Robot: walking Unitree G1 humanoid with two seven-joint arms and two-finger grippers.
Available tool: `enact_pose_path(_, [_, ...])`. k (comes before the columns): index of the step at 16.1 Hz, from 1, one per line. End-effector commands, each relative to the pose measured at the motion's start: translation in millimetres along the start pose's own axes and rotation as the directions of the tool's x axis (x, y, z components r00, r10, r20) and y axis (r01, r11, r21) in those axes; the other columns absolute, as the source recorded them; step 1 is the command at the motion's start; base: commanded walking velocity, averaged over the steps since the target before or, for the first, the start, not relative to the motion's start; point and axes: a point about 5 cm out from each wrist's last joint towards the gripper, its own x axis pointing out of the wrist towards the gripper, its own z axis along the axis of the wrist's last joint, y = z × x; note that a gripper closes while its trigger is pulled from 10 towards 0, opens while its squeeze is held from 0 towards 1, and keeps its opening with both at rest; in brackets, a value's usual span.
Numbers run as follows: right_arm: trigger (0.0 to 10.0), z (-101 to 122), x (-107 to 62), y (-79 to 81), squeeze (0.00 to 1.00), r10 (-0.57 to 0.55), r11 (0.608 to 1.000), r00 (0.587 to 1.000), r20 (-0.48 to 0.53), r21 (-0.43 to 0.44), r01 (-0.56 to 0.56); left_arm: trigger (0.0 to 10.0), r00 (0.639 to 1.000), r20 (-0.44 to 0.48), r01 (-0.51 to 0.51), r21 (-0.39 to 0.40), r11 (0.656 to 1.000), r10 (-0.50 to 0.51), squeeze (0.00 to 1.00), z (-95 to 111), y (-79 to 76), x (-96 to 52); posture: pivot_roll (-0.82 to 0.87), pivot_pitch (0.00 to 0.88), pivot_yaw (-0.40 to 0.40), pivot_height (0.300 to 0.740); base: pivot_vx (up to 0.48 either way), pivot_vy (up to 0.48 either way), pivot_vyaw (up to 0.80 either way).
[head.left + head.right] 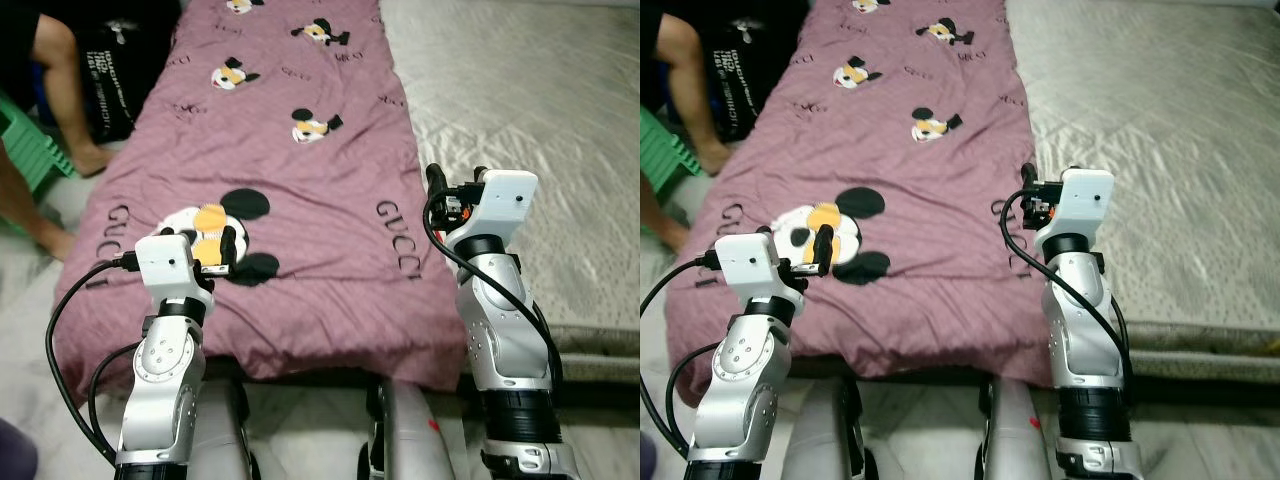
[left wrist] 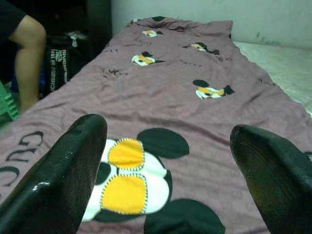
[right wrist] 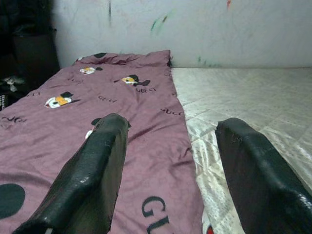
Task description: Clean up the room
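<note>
Head views: a purple blanket (image 1: 290,190) is lying spread along the bed's (image 1: 520,130) left side. Both arms are reaching over its near edge.

Left wrist: left gripper (image 2: 170,170) fingers are released, empty.

Right wrist: right gripper (image 3: 170,170) likewise. Probably starting to fold; next, grasping the near corners.

person (image 1: 50,120) cut off by frame edge, legs alone showing | black bag (image 1: 115,75) lettering too small to read | blanket (image 1: 300,150) far end cropped
</note>
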Motion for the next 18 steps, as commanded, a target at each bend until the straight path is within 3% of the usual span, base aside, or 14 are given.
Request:
enact_pose_path(1, [10.0, -2, -1.3, -1.3, 0.00, -0.004, 1.000, 1.000, -0.005, -0.005, 0.004, 10.0, 1.000, -0.006, -0.002, 0.012, 1.000, 0.003, 0.00, -2, 1.2, -1.1, -0.04, 0.045, 0.018, 0.682, 0.000, 0.000, 0.00])
enact_pose_path(6, [10.0, -9, -7.6, -1.6, 0.00, 0.003, 1.000, 1.000, -0.016, -0.029, -0.003, 10.0, 1.000, -0.016, 0.006, 0.013, 1.000, -0.006, 0.00, -5, -0.5, -0.8, -0.04, 0.036, 0.026, 0.691, 0.000, 0.000, 0.00])
enact_pose_path(10, [10.0, -11, -5.4, -4.2, 0.00, -0.013, 0.999, 1.000, -0.014, -0.030, 0.012, 10.0, 1.000, -0.015, 0.012, 0.012, 1.000, -0.012, 0.00, -6, -1.4, 0.8, -0.04, 0.017, 0.027, 0.738, 0.000, 0.000, 0.00])
enact_pose_path(18, [10.0, -17, -6.8, -5.0, 0.00, -0.017, 0.999, 1.000, -0.021, -0.045, 0.016, 10.0, 1.000, -0.019, 0.018, 0.018, 1.000, -0.017, 0.00, -7, -2.0, 2.3, -0.04, 0.007, 0.025, 0.740, 0.000, 0.000, 0.00])
